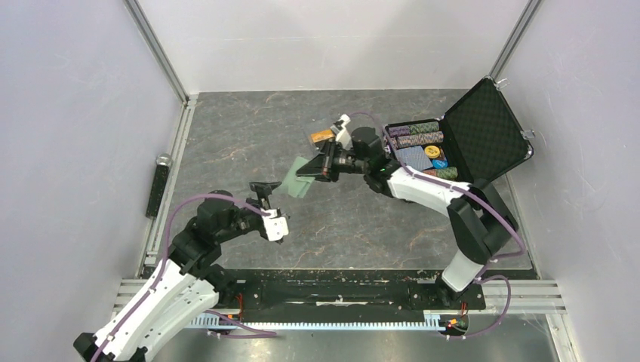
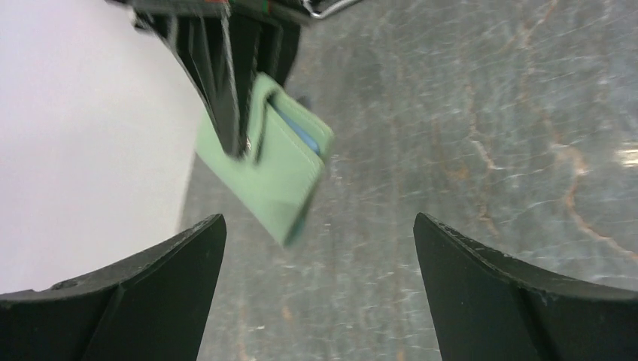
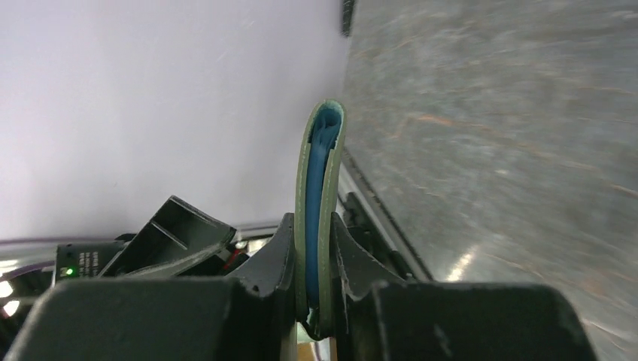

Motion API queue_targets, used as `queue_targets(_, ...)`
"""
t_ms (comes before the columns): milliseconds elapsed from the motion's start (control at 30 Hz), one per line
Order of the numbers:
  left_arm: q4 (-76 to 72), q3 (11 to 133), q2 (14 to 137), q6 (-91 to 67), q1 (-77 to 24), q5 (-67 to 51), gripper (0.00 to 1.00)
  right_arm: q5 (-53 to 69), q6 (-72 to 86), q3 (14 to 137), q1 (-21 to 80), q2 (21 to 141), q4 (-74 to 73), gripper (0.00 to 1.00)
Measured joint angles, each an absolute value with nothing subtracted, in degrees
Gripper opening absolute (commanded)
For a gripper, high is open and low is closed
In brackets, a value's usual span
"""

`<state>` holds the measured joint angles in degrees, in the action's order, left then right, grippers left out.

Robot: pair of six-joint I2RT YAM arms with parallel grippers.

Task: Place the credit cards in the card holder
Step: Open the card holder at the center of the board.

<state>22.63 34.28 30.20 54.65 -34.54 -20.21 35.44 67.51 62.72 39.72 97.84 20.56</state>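
In the lower left of the overhead view, the left gripper point(image 1: 264, 190) hangs over the grey marbled bench point(image 1: 226, 128). Its black fingers are spread wide apart, with nothing between them. Just beyond it, near the middle of the frame, is the pale green square bifold card holder point(image 1: 293, 183), which is tilted and appears lifted off the bench. The right gripper point(image 3: 314, 256) is clamped on one edge of it. Seen edge-on from the right wrist, the holder is folded nearly closed, with light blue lining showing between its green covers. Further up, just past the right wrist, lies an orange-gold plastic credit card point(image 1: 322, 136). In the upper right, a large black hard case point(image 1: 487, 124) stands open, holding rows of striped poker chips point(image 1: 415, 134) and a blue patterned card deck point(image 1: 413, 158).
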Motion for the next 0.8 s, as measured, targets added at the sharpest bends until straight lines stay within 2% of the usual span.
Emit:
queue_targets(333,21.04,33.87,44.38,32.64,-34.92,-28.75,1.00,30.39,48.66,57.49,29.74,85.82,1.83,0.00)
queue_targets(567,11.84,33.43,50.33,3.40,-35.11,-25.43,1.00,23.73,34.48,57.28,27.27,79.53,-12.34,0.00)
queue_targets(800,8.91,37.60,59.77,-19.35,-35.05,-22.96,1.00,22.85,25.23,57.23,26.83,77.84,-18.00,0.00)
